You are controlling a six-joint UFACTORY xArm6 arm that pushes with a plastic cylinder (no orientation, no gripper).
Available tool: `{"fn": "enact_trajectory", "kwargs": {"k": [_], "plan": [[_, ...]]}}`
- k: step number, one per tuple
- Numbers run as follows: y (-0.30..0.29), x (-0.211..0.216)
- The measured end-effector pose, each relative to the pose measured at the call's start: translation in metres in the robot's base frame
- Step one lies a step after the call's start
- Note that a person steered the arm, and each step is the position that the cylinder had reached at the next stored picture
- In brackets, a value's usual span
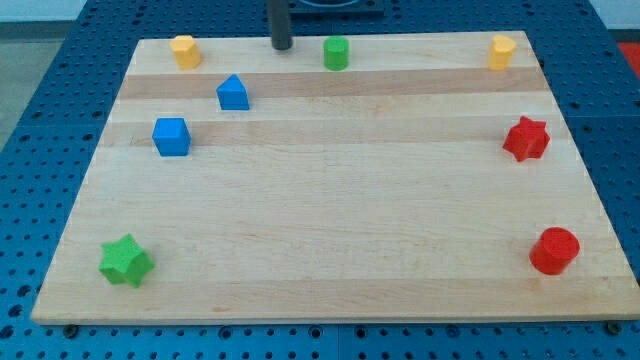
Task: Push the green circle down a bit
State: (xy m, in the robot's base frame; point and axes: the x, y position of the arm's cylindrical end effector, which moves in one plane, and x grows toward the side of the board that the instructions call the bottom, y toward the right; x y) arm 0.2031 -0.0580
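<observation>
The green circle (336,53) is a short green cylinder standing near the top edge of the wooden board (330,200), a little right of centre. My tip (282,47) is at the top of the view, to the left of the green circle and about level with it, with a gap between them. The rod rises out of the frame's top edge.
A yellow block (185,50) stands at the top left, another yellow block (502,52) at the top right. A blue house-shaped block (233,92) and a blue cube (171,136) are on the left. A green star (126,261) lies bottom left, a red star (526,139) right, a red circle (554,250) bottom right.
</observation>
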Motion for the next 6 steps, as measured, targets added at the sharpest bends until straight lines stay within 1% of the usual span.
{"fn": "enact_trajectory", "kwargs": {"k": [1, 2, 3, 5, 6], "plan": [[0.033, 0.000], [0.046, 0.002], [0.065, 0.016], [0.096, 0.058], [0.132, 0.058]]}}
